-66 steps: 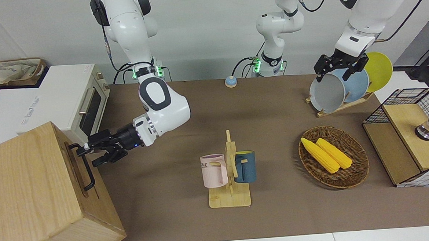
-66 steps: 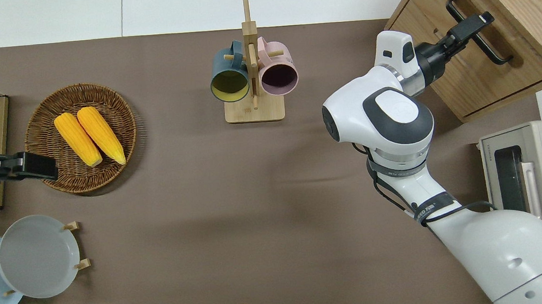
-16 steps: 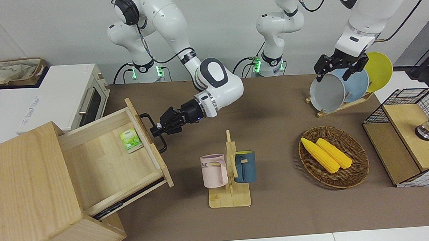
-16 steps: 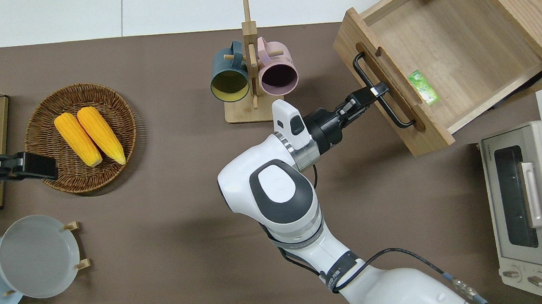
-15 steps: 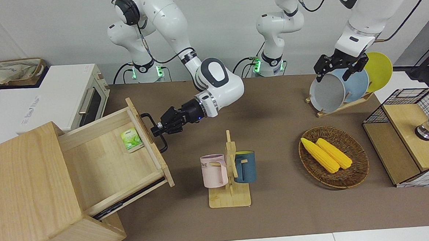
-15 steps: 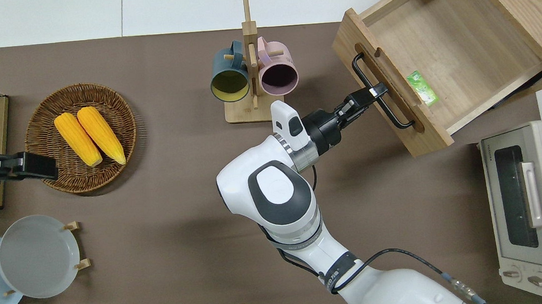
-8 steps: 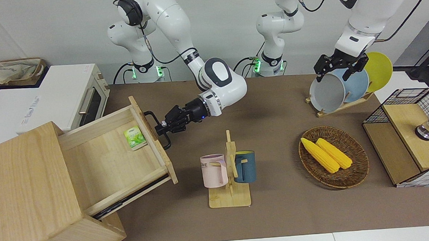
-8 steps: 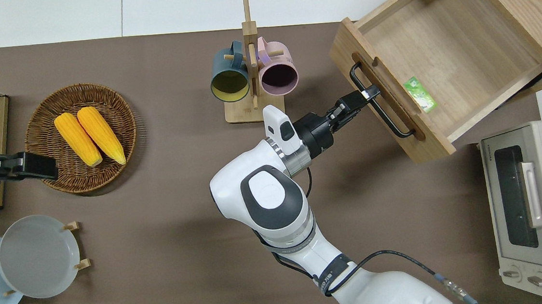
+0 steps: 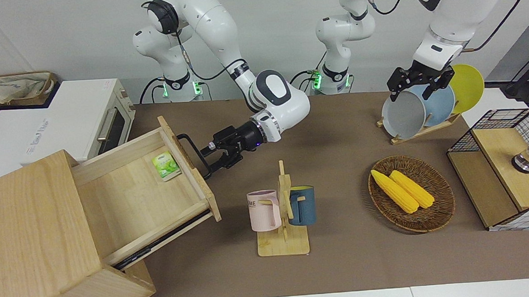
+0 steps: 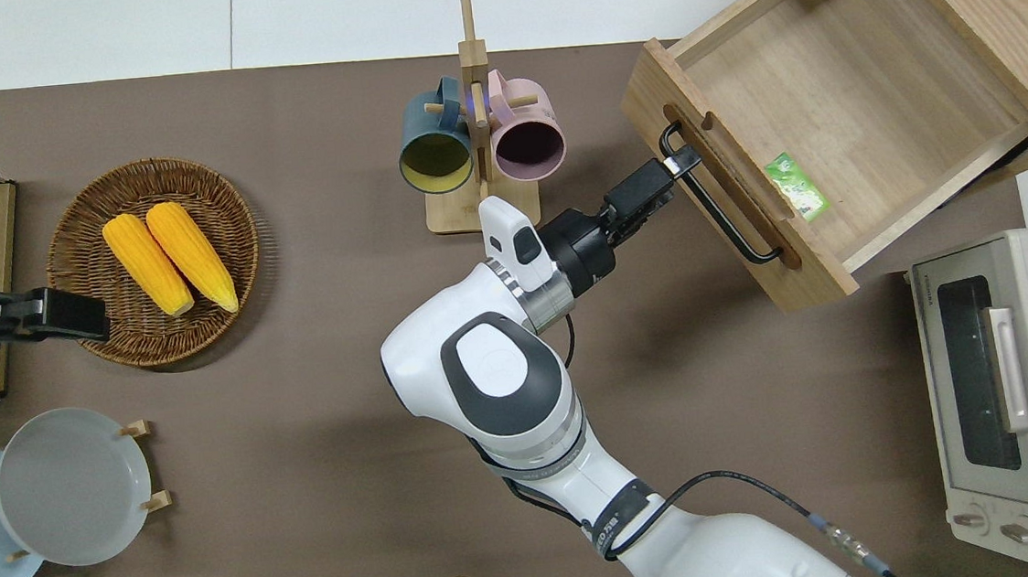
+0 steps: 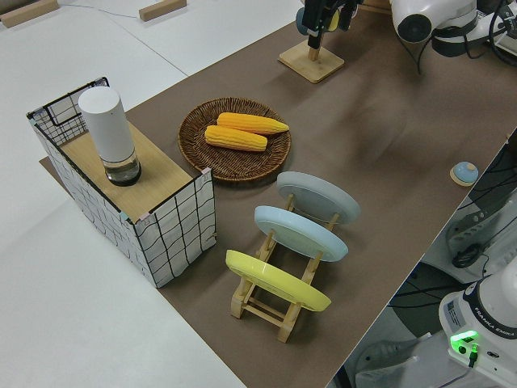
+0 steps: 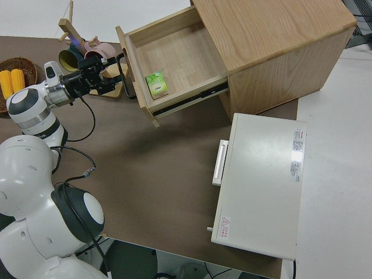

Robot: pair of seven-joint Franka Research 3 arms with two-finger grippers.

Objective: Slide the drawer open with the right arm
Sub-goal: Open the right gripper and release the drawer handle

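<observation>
Right end effector's fingers newly spread.

light: bright, even, from overhead | shadows: soft, faint | focus: sharp | glare: none

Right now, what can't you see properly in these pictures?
- Words on the green packet in the drawer: too small, every view.
- Inside the toaster oven: dark glass, overhead view.
- Left pincer: cut off by the overhead view's edge.
- Right pincer's hold on the handle: unclear.
</observation>
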